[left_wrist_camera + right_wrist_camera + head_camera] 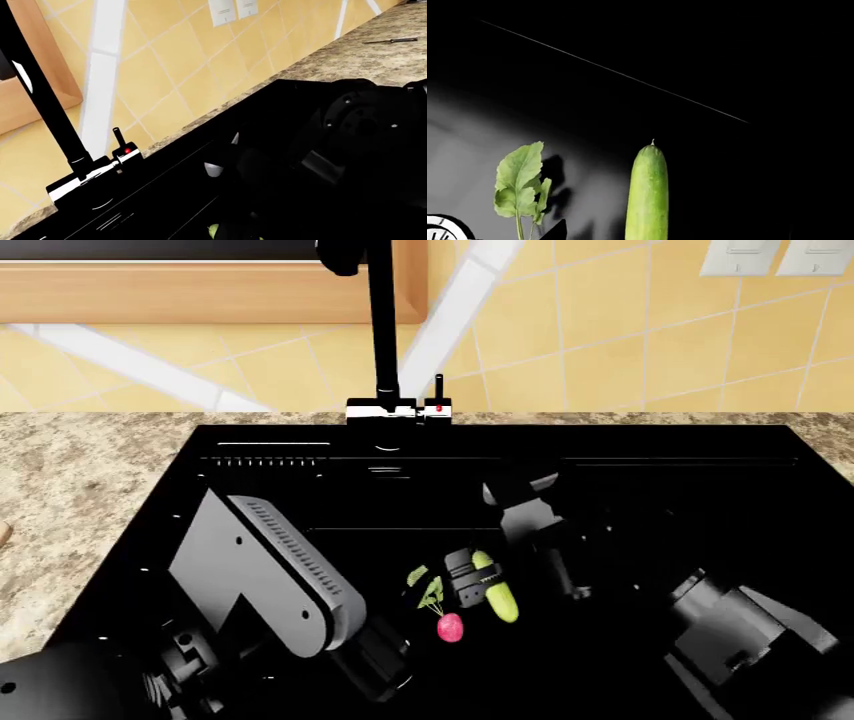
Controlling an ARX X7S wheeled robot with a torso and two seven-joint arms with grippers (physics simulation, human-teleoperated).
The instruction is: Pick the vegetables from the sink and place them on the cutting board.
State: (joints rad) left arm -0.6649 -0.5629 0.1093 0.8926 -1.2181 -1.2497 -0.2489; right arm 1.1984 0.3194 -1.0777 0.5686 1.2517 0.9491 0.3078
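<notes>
The smooth light yellow-green cucumber [493,593] lies in the large black sink [267,490], the small pink-red radish [450,627] just beside it. The right end effector [467,589] straddles the cucumber, jaws apart. Left end effector state: cannot tell.

My big black sink [240,500] sits in the speckled stone counter [67,490]. A long green cucumber [499,598] and pink radish [450,627] lie inside it.
</notes>
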